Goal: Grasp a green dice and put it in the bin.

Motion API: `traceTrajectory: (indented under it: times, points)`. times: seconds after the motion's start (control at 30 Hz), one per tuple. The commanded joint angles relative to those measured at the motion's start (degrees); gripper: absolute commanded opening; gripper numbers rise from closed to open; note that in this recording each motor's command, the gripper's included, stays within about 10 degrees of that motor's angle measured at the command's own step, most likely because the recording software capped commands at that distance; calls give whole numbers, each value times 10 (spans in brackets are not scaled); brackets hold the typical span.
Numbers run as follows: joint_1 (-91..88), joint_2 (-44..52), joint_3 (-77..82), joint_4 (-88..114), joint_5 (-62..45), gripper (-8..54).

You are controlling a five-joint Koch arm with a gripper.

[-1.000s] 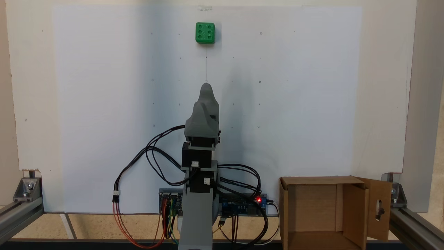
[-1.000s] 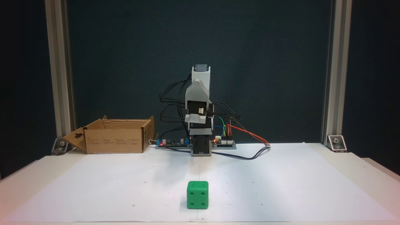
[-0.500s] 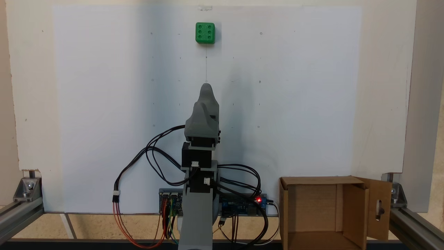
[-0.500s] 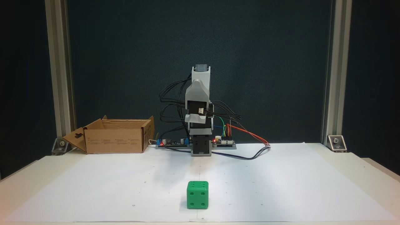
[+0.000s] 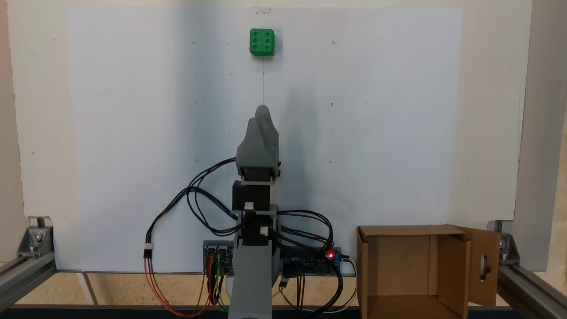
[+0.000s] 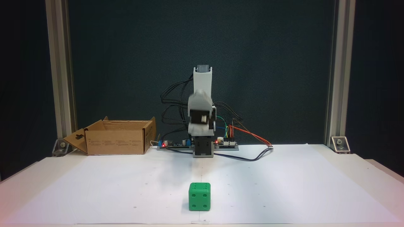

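One green dice sits on the white paper sheet, six pips up, far end from the arm base; same dice shows four pips on the face twd the camera. Gripper hangs folded above the base, well apart from the dice, holding nothing; jaws overlap, can't tell if open. Cardboard box stands beside the base w/ slotted flap open; box at left in a fixed view.

The dice is bright green with dimpled pips. The bin is brown corrugated cardboard. White paper covers the pale tabletop. The arm is grey, with black, red, yellow and green wires.
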Motion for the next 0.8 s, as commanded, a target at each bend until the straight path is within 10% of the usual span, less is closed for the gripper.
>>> traceTrajectory:
  times: [0.0,0.77]
  points:
    - [-4,61,-52,91,-31,433]
    - [-9,60,-515,972,53,431]
